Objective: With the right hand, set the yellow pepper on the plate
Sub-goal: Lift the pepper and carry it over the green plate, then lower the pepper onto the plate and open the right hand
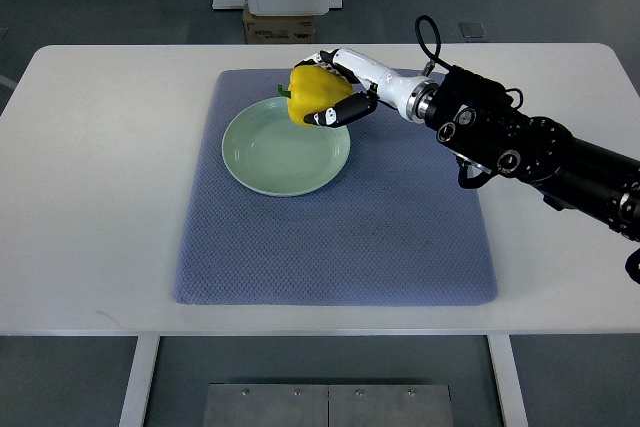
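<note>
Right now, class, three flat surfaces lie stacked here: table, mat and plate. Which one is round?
The pale green plate is round; the blue-grey mat beneath it and the white table are rectangular. The right hand holds the yellow pepper over its far rim.

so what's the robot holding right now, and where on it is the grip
The right hand holds the yellow bell pepper by its body, fingers wrapped around its right side, over the far rim of the pale green round plate.
</note>
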Robot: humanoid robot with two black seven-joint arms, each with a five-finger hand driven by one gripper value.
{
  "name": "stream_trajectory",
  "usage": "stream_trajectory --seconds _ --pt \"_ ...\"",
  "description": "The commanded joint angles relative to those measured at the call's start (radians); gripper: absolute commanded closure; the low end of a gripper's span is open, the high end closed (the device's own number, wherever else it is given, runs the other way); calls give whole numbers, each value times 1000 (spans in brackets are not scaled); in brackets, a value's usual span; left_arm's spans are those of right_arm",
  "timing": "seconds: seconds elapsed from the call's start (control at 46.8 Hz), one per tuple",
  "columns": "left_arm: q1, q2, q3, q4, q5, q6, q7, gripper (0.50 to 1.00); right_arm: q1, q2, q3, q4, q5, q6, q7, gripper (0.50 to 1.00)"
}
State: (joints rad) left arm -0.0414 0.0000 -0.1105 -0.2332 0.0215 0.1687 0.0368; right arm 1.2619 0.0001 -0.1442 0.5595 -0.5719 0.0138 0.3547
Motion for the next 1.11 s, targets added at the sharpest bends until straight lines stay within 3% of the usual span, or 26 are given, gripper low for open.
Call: stream_trajectory --seconds 0.0,0.214,1.046,1.089 --pt "0 0 0 0 0 0 0 500 -1 0 0 28 0 0 3 1000" --pt "0 0 0 0 0 0 0 500 -6 0 -3 77 -6 -2 1 1000" --pt "0 0 0 0 0 0 0 500 -39 0 -29 79 -14 -2 -60 1000" --pt "0 0 0 0 0 0 0 500 -39 0 -29 79 -14 -2 -62 973"
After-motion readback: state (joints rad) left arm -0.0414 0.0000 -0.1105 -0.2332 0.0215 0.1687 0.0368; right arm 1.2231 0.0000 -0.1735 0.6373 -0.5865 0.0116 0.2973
